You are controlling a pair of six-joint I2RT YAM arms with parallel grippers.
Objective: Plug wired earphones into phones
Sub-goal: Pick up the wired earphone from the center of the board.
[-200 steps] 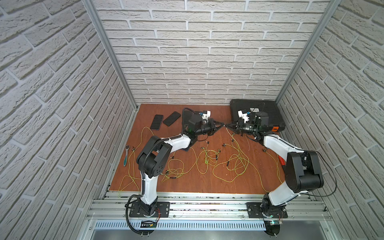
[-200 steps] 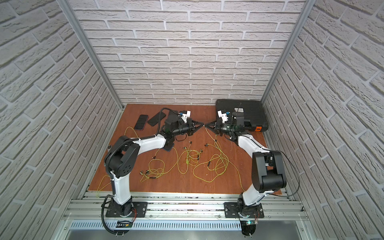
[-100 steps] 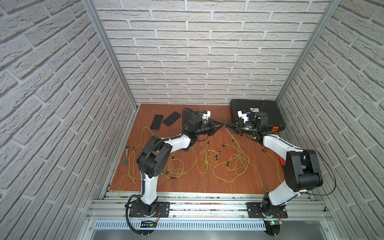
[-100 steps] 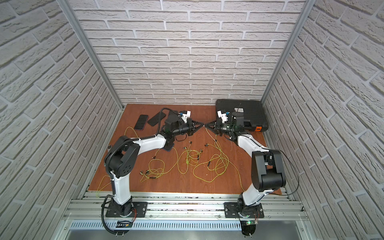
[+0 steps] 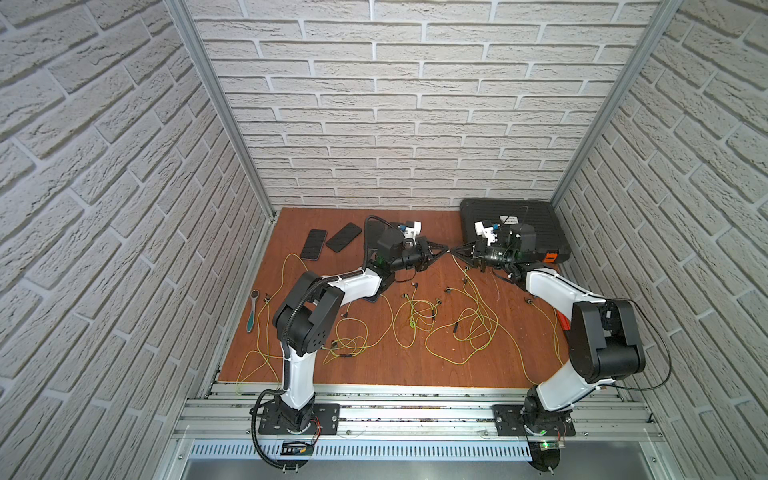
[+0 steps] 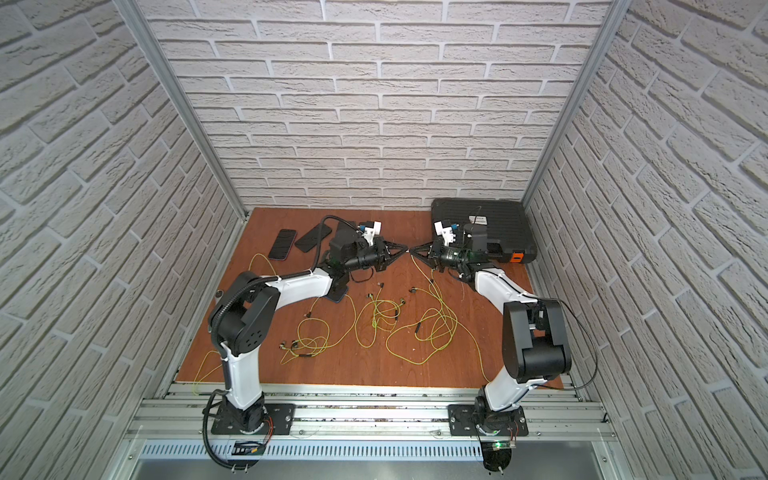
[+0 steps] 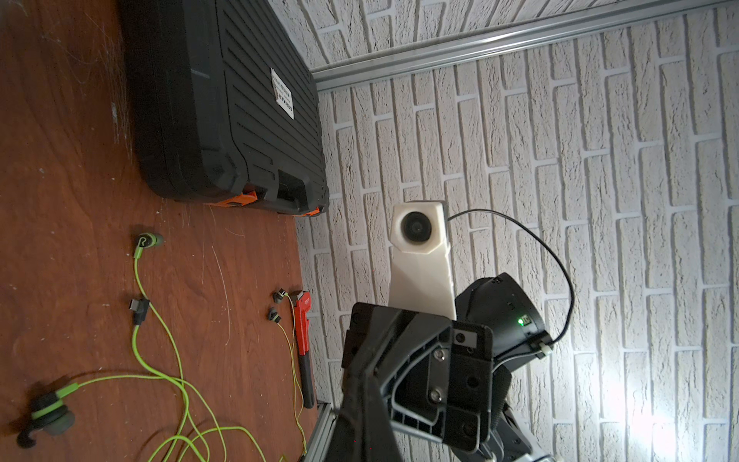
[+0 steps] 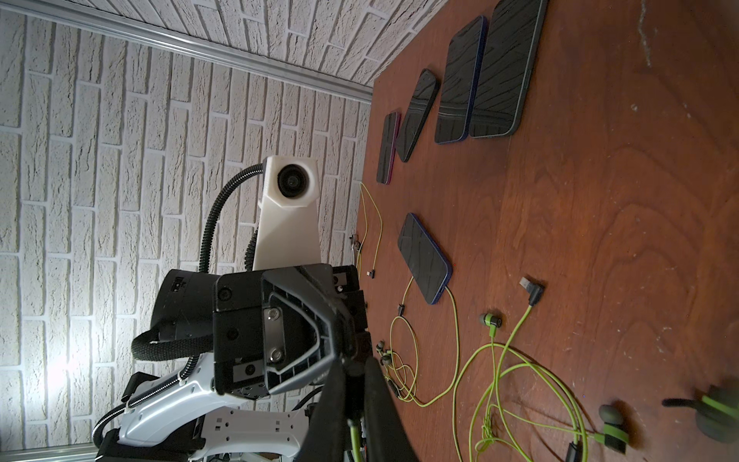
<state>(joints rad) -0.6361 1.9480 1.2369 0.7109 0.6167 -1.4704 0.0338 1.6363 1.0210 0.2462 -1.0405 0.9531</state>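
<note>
Both end effectors are held raised above the rear middle of the bench point(image 5: 415, 370), set tip to tip. The left end effector point(image 5: 445, 250) is fully closed; whether anything is pinched in it cannot be told. The right end effector point(image 5: 454, 252) is closed almost completely on a yellow-green earphone cord point(image 8: 354, 434), which is seen between its fingers in the right wrist view and hangs down to the bench. The other wired earphones point(image 5: 478, 328) are spread loose across the middle of the bench. Four phones point(image 8: 500, 72) are laid in a row at the rear left. A fifth phone point(image 8: 426, 260) is found nearer, beneath the left arm point(image 5: 353, 286), with a cord running from its end. A black ribbed case point(image 5: 523, 224) is set in the rear right corner.
</note>
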